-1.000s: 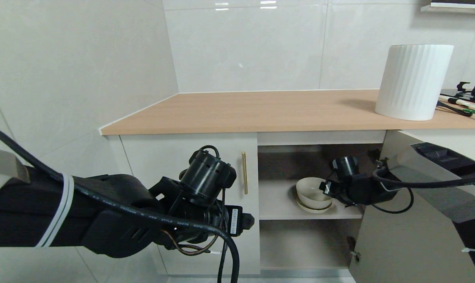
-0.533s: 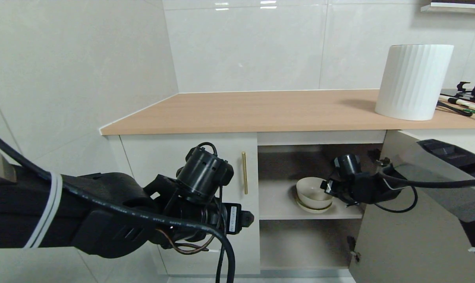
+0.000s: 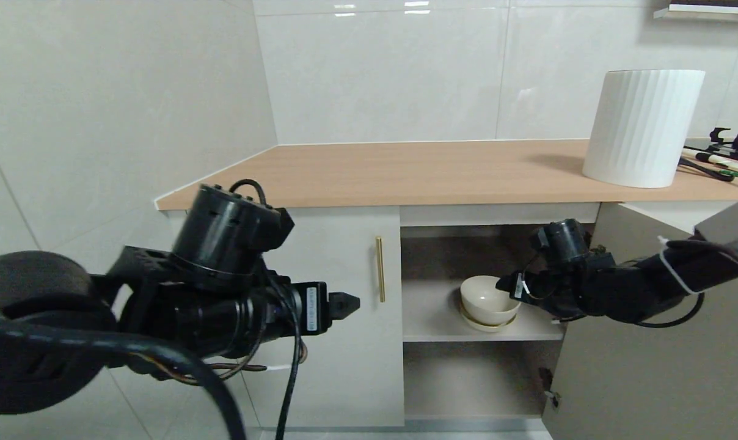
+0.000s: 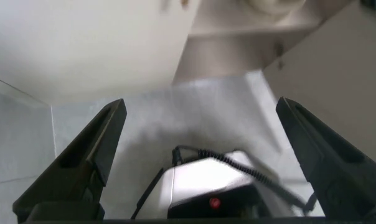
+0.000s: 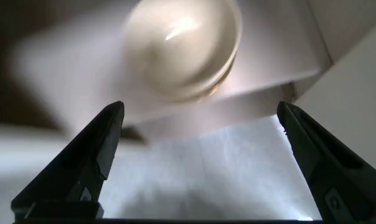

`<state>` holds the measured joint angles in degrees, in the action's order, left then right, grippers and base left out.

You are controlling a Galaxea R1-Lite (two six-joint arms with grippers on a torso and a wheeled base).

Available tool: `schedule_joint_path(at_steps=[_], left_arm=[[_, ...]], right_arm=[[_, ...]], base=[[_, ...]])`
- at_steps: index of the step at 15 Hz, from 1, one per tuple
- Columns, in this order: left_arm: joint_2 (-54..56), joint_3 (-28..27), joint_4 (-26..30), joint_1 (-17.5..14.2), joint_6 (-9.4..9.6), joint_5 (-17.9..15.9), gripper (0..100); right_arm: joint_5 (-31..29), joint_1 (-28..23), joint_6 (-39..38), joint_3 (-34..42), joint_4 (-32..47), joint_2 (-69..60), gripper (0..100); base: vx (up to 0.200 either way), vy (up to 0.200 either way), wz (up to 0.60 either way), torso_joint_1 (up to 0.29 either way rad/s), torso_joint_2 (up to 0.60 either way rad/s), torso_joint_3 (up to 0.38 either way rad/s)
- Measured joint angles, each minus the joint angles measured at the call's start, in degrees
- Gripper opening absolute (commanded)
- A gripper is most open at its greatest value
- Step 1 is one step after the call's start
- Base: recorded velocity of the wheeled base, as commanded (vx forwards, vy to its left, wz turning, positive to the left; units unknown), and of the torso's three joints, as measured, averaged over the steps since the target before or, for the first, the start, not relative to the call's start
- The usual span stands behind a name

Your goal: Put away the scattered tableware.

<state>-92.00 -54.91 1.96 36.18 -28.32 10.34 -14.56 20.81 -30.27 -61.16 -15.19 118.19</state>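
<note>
A cream bowl (image 3: 487,299) rests on a yellow-rimmed plate (image 3: 488,324) on the middle shelf (image 3: 430,318) of the open cabinet. My right gripper (image 3: 507,286) hovers just right of the bowl's rim. The right wrist view shows it (image 5: 197,162) open and holding nothing, with the bowl (image 5: 185,46) beyond its fingers (image 5: 82,162). My left gripper (image 3: 344,304) hangs in front of the closed left door, level with the shelf. In the left wrist view it (image 4: 200,155) is open over the floor, and the bowl's edge (image 4: 275,5) peeks in.
The cabinet's right door (image 3: 619,366) stands swung open beside my right arm. A gold handle (image 3: 379,269) marks the closed left door. On the wooden countertop (image 3: 405,171) stands a white ribbed container (image 3: 644,125), with utensils (image 3: 723,162) at the far right.
My left arm has swung up and to the left, its gripper now farther from the handle. The right arm has risen and drawn slightly right; the bowl stays put.
</note>
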Motion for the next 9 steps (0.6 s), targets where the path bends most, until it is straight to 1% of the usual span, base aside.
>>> schedule_joint_path(at_steps=[3, 6, 7, 9], left_arm=[[8.7, 3.4, 0.2, -1.5, 0.02, -0.3, 100], [14.0, 6.2, -0.2, -4.5, 0.02, -0.4, 100], [15.1, 6.6, -0.3, -5.0, 0.05, -0.4, 100], [16.7, 7.6, -0.3, -5.3, 0.05, -0.5, 100]], right_arm=[[2.0, 4.8, 0.9, 6.0, 10.0, -13.1, 100], [4.8, 9.0, 1.1, 8.4, 23.5, -24.1, 100], [5.5, 11.0, 1.1, 9.1, 26.1, -27.2, 100], [6.3, 13.9, 1.1, 11.1, 27.6, -31.3, 100]], base=[[0.000, 0.000, 0.00, 0.000, 0.00, 0.000], [0.000, 0.000, 0.00, 0.000, 0.00, 0.000], [0.000, 0.000, 0.00, 0.000, 0.00, 0.000], [0.000, 0.000, 0.00, 0.000, 0.00, 0.000]])
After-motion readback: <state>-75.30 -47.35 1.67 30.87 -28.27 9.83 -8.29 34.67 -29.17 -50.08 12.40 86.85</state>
